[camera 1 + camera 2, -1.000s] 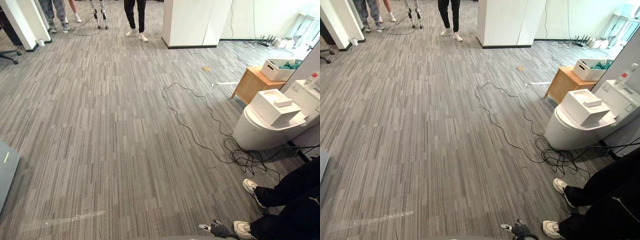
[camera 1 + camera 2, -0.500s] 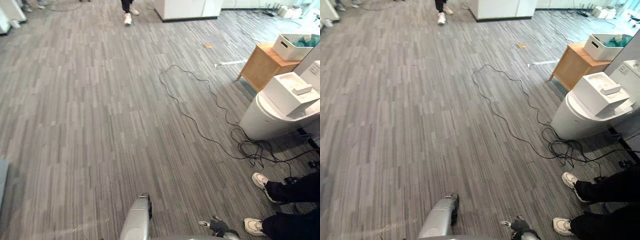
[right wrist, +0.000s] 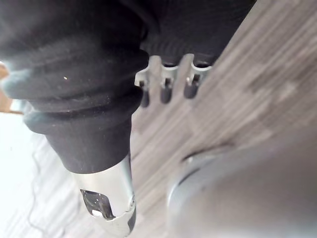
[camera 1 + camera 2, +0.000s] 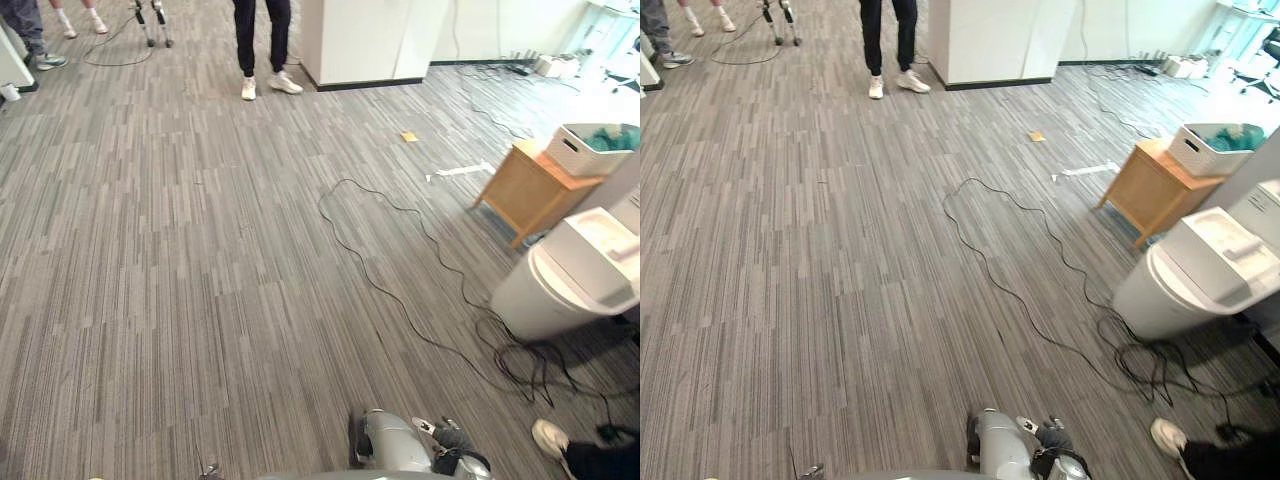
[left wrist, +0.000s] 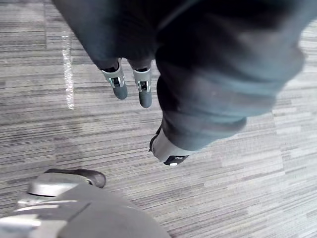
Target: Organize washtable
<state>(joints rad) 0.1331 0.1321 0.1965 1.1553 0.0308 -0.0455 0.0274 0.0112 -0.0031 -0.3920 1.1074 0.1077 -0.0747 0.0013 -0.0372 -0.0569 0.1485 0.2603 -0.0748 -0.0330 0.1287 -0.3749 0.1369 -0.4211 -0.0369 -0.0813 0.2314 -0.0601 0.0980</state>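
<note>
The left robot hand (image 5: 143, 91) is hanging above the striped floor (image 4: 200, 260), fingers straight and holding nothing, and the right robot hand (image 3: 166, 84) is hanging the same way, fingers relaxed and empty. A white basket (image 4: 585, 152) is sitting on a small wooden desk (image 4: 528, 192) to the robot's right, near a white toilet (image 4: 560, 290). A person (image 4: 262, 40) is standing farther off.

Floor shot, grey striped carpet (image 4: 180, 250) everywhere

A thin black cable (image 4: 346, 181) snakes across the middle towards a white toilet (image 4: 560, 290); a small wooden side table (image 4: 525, 190) stands just beside that; a yellow scrap (image 4: 409, 136) and a white strip (image 4: 460, 171) lie near it; someone's white shoes (image 4: 265, 86) are at the far end.
</note>
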